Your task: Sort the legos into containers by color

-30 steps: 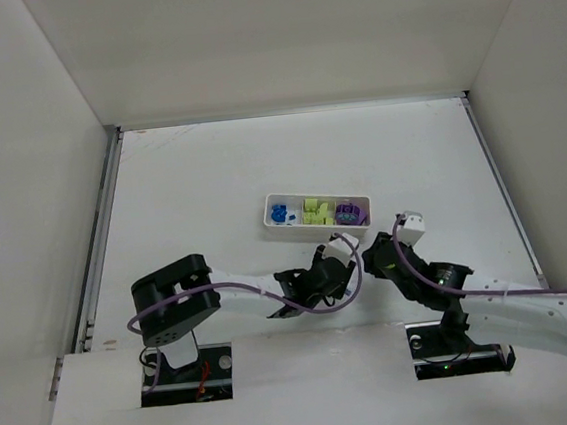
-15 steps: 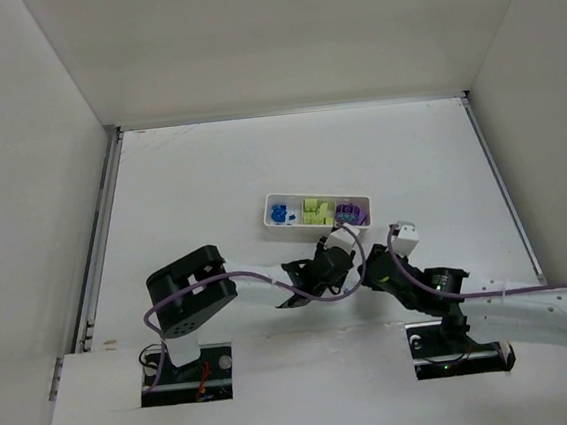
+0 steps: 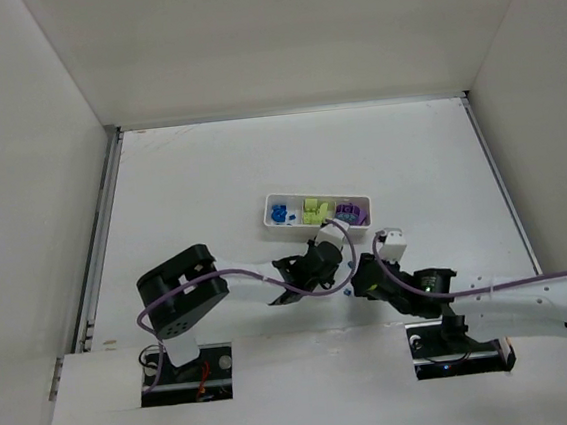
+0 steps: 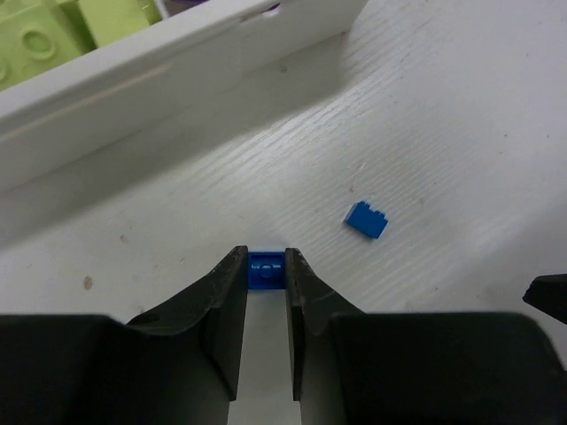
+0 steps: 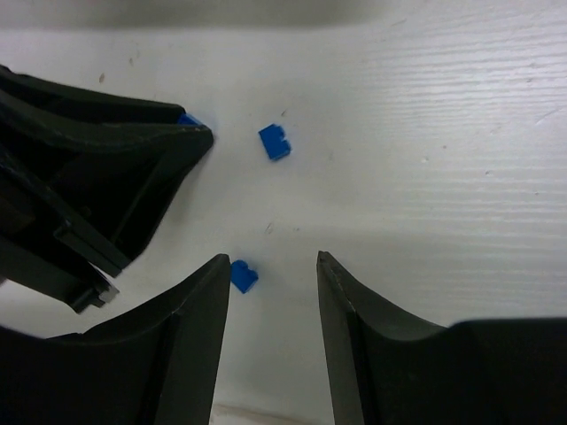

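Note:
The white tray holds blue legos in its left compartment, lime-green bricks in the middle and a purple piece at the right. Just in front of it, my left gripper is shut on a tiny blue cube resting on the table. A second blue cube lies loose to its right. My right gripper is open and low over the table. A third blue cube sits beside the tip of its left finger. The left gripper's fingers are close by.
The two grippers nearly meet in front of the tray's near wall. Bare white table lies around them, and white walls enclose it at the back and sides.
The left gripper has closed onto a blue cube. The right arm has slid left toward it, and its jaws have opened wider.

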### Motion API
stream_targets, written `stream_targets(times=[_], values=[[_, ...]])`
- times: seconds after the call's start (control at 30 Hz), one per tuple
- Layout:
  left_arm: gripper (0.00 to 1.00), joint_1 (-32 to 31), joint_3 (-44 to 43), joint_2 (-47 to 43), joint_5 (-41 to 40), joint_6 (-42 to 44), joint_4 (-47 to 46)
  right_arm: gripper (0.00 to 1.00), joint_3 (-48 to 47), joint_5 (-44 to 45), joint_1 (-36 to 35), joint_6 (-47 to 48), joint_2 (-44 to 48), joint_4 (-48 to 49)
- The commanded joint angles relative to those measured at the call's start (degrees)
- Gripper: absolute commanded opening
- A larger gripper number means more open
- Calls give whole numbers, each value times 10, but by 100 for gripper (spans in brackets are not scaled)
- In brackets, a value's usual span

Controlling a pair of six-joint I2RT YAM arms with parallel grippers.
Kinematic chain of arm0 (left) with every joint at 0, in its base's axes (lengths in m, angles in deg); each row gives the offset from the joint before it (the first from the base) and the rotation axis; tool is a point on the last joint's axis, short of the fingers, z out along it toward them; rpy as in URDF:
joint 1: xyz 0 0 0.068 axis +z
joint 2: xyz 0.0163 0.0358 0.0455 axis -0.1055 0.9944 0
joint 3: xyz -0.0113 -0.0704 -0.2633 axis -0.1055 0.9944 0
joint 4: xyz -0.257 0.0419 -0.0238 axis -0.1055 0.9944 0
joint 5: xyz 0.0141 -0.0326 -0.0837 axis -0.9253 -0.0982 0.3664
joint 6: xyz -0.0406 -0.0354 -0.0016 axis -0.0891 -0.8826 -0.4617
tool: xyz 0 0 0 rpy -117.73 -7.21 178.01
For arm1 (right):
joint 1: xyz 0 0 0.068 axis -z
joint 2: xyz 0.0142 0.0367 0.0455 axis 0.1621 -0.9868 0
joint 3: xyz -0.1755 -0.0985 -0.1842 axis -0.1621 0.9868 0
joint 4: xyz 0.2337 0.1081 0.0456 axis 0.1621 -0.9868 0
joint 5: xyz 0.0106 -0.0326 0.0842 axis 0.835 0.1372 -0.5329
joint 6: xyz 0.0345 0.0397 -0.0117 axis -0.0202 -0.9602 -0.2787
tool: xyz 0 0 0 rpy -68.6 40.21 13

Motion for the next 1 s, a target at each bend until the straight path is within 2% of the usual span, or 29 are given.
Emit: stream_targets(times=[0.0, 0.27, 0.5, 0.7, 0.97], values=[[15, 22, 35, -70, 6, -28, 3, 50, -46, -18, -29, 14, -43, 0], [15, 57, 105, -219, -7, -46, 11, 50, -78, -15, -51, 25, -141, 24], [16, 134, 128, -319, -8, -65, 44, 47, -97, -17, -50, 27, -193, 30], [16, 178, 120, -331, -4, -69, 50, 39, -112, -17, -51, 27, -232, 29], [18, 204, 85, -286, 6, -70, 48, 25, -119, -12, -51, 22, -247, 17]])
